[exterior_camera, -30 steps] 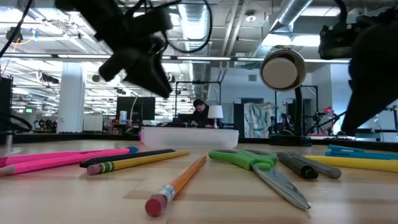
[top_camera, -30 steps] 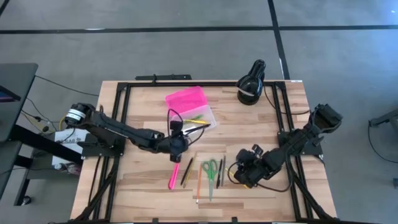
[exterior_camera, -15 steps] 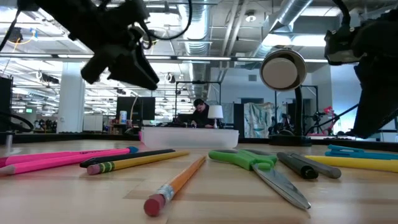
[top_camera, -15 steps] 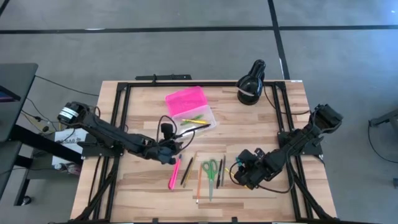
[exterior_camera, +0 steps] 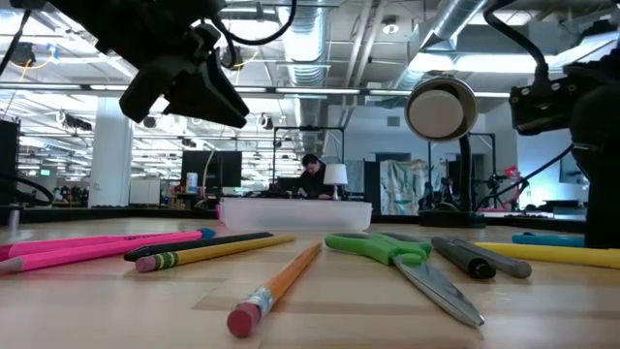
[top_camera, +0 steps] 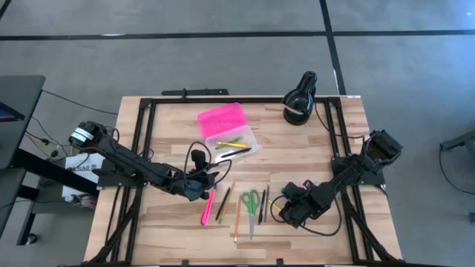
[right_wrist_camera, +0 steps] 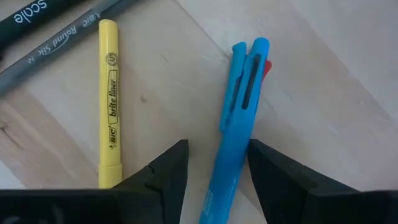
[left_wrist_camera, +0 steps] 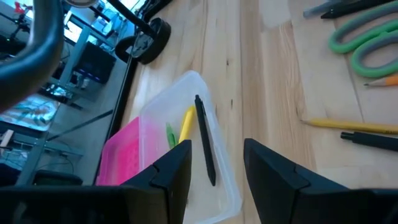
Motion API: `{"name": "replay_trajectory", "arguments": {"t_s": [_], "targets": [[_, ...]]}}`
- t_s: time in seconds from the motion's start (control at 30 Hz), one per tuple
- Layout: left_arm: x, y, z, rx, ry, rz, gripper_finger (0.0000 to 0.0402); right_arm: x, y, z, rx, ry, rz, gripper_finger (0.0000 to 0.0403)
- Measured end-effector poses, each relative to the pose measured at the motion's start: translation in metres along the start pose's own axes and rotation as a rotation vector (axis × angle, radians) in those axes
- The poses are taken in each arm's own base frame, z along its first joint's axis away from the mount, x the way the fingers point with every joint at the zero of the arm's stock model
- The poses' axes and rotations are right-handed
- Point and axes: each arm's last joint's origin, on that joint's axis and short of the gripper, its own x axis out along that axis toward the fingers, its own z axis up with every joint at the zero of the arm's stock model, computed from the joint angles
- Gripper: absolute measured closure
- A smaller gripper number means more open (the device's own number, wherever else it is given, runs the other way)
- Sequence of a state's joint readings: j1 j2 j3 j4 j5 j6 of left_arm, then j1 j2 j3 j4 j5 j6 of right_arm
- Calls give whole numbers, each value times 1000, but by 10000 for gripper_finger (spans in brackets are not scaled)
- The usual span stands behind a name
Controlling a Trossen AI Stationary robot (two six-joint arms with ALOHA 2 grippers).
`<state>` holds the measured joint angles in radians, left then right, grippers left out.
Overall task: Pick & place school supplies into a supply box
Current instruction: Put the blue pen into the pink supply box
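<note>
The supply box stands at the table's far middle, its pink lid open beside the clear base. The base holds a black pen, a yellow one and a green one. A pink marker, pencils, green-handled scissors and dark pens lie on the wood nearer the front. My left gripper is open and empty, above the table just left of the box's near end. My right gripper is open, its fingers on either side of a blue pen. A yellow highlighter lies beside that pen.
A black rounded object with a white band stands at the far right of the table. Black frame rails run along the table's left and right sides. Bare wood lies between the box and my right gripper.
My left gripper has gone from over the box's near end toward the table's left and near edges. It now hangs left of the pink marker's far tip. My right gripper has shifted a little toward the near edge.
</note>
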<state>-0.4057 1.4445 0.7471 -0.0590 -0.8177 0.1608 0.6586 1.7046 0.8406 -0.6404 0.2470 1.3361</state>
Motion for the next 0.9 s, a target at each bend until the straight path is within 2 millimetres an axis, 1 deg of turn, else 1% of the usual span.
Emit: {"name": "replay_trajectory", "arguments": {"t_s": [0.17,0.37,0.53,0.67,0.9], "targets": [[0,0,0,1,1,2,260,-3,-3,-1,-25,37,-11,277],[0,0,0,2,1,2,260,-2,-6,2,-151,113,-9,329],[0,0,0,9,2,2,260,-3,-6,8,-249,139,2,357],[0,0,0,11,3,2,260,-5,-3,13,-327,142,14,368],[0,0,-1,15,7,2,260,-6,-3,18,-412,129,21,358]]}}
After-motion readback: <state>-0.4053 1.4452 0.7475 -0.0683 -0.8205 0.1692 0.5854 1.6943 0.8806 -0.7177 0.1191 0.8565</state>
